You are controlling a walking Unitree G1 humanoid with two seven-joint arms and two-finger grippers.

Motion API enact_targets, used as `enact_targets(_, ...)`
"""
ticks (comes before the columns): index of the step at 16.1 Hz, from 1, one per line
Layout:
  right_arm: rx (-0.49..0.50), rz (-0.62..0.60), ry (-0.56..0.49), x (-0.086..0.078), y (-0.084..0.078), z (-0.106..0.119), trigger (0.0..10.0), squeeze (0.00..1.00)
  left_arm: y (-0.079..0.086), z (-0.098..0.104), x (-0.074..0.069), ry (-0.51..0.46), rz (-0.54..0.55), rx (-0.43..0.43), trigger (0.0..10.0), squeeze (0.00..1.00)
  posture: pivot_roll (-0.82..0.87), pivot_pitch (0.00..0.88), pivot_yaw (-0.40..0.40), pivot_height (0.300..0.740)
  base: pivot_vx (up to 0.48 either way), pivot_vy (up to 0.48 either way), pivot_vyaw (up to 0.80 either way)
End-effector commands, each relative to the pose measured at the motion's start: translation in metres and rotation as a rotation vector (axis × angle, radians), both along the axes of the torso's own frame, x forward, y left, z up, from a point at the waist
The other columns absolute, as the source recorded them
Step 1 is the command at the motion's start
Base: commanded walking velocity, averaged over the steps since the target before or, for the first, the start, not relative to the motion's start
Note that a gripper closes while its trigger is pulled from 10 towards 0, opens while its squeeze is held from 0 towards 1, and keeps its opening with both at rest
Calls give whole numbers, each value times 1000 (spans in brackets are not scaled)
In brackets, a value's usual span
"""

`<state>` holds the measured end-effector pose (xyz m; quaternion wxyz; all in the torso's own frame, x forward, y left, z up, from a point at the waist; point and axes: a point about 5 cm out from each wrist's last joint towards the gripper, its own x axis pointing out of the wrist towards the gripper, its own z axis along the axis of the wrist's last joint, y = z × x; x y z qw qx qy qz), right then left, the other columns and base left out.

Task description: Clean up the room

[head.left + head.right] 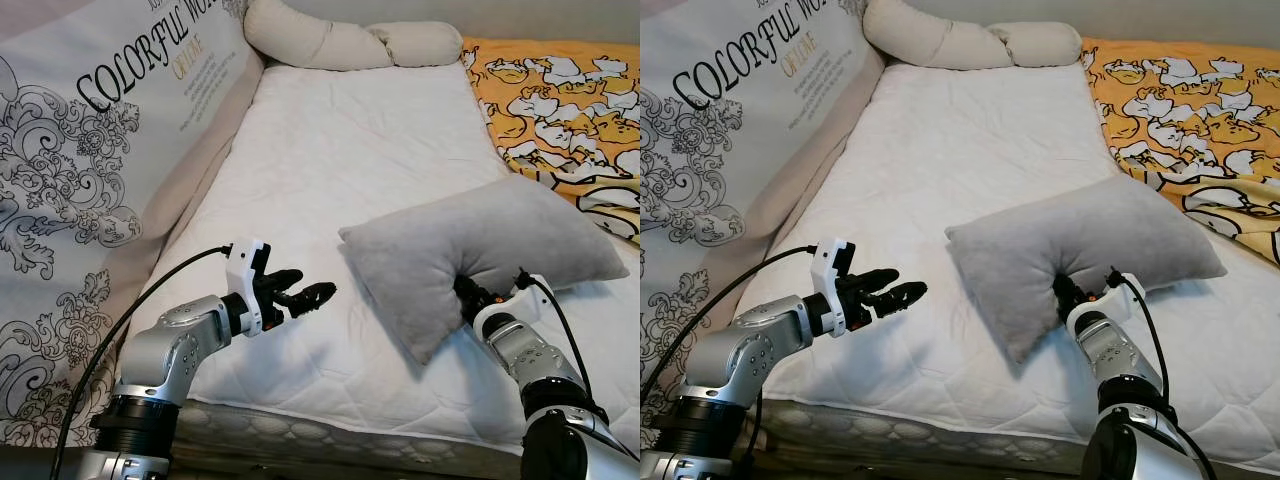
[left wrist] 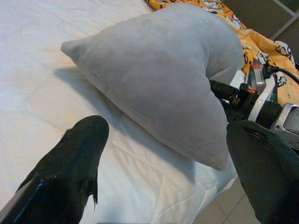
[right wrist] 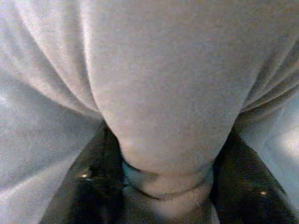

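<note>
R hand [image 3: 166, 186] was nearest, fingers pinching a fold of the grey pillow's [image 1: 480, 250] near edge, bunching it. Pillow lay on the white bed [image 1: 340, 150], near its front-right edge, w/ a yellow blanket [image 1: 560, 100] beyond it. L hand [image 1: 312, 296] hovered well above the bed, left of pillow, fingers spread, not touching it.

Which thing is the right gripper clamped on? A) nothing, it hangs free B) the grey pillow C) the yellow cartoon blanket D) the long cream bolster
B: the right gripper pinches the near edge of the grey pillow, whose fabric bunches between its fingers in the right wrist view, while the left gripper is open over the white mattress, apart from the pillow.
</note>
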<state>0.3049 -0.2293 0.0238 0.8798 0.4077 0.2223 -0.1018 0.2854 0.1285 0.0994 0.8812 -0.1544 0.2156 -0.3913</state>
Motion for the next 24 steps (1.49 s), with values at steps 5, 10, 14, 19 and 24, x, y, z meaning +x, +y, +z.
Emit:
enact_targets(5,73,41,-68,6,7,5,0,0,1,6,0,-50,-27,34,10000,67,-2,0,51,740,0,0,0)
enact_targets(10,80,51,-94,5,6,5,0,0,2,7,1,-62,-28,51,10000,63,0,0,52,740,0,0,0)
enact_targets(14,99,196,-237,11,12,20,0,0,14,20,16,-135,73,39,10000,71,8,0,53,740,0,0,0)
enact_targets(19,86,476,-558,15,8,64,0,0,31,53,46,-212,173,-42,10000,1000,18,0,58,740,0,0,0)
enact_targets(24,127,772,-823,2,6,116,0,0,40,86,75,-285,208,-109,10000,1000,18,0,76,740,0,0,0)
